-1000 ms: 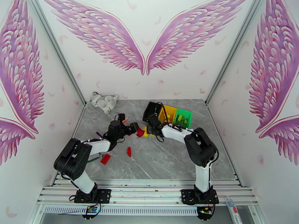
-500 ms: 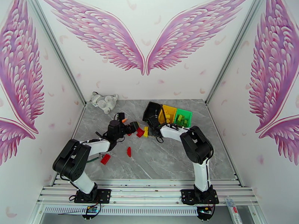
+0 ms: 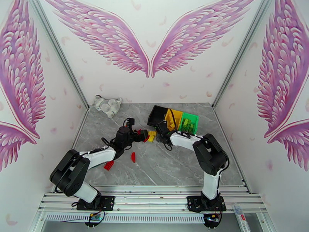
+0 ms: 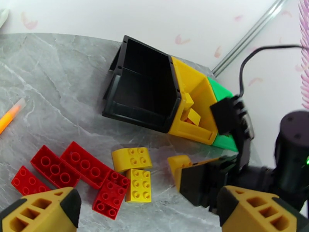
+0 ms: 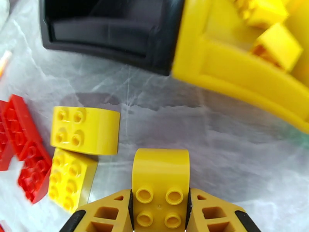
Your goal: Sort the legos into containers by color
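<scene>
Your right jaws are clenched on a yellow arched brick (image 5: 160, 171), studs facing the wrist camera, with the fingers (image 5: 108, 213) pressed against its two flat sides. You hold it just in front of the near wall of the yellow bin (image 4: 191, 132); whether it touches the surface (image 3: 174, 167) cannot be told. Your left jaws are released, spread wide, with the fingertips (image 4: 46, 211) well above a cluster of red bricks (image 4: 83, 167) near the middle of the surface. Just right of that cluster lie two loose yellow bricks (image 4: 131, 158), one arched and one flat, touching each other. The three bins sit side by side at the far edge of the surface, right of middle: the black bin (image 4: 146, 74) on the left, the yellow bin in the middle, the green bin (image 4: 220, 91) on the right, walls touching. The yellow bin holds yellow pieces (image 4: 192, 113); the green bin holds green pieces (image 3: 187, 122). Two more red pieces (image 3: 109, 165) lie apart from the cluster, toward the near left corner. An orange marker (image 4: 9, 116) lies left of the cluster. A plush cat (image 3: 107, 105) sits in the far left corner.
</scene>
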`<state>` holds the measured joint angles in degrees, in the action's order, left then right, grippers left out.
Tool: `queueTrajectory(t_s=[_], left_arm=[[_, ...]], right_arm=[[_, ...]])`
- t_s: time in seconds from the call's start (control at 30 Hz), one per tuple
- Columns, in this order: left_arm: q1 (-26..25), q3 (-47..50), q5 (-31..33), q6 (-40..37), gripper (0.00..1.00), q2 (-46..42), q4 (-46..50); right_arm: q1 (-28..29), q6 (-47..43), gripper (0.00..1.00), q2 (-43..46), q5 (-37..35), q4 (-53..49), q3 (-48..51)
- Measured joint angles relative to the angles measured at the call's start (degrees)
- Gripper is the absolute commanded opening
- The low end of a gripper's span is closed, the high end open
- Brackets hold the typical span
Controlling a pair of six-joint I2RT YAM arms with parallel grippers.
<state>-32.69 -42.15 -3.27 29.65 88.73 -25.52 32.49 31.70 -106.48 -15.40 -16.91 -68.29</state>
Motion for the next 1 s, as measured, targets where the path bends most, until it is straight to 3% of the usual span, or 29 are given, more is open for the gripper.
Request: queueTrajectory(t_s=[0.33, 0.7, 0.77, 1.0], left_arm=[[-5.11, -0.04, 6.75, -6.16, 0.99, -2.43, 0.22], [-7.82, -0.68, 10.71, -10.21, 0.99, -2.43, -1.36], [-7.82, -1.09, 10.93, -10.25, 0.99, -2.43, -1.36], [-7.45, -1.86, 11.45, -10.08, 0.99, -2.43, -1.38]], right_arm=[[-9.18, -1.6, 0.26, 6.29, -1.16, -2.67, -2.32], [-14.51, -3.32, 0.32, -1.77, -2.43, -8.79, -22.14], [-15.02, -3.54, 0.36, -4.24, -2.4, -10.05, -24.79], [-15.85, -4.59, 0.63, -11.06, -2.32, -14.53, -31.3]])
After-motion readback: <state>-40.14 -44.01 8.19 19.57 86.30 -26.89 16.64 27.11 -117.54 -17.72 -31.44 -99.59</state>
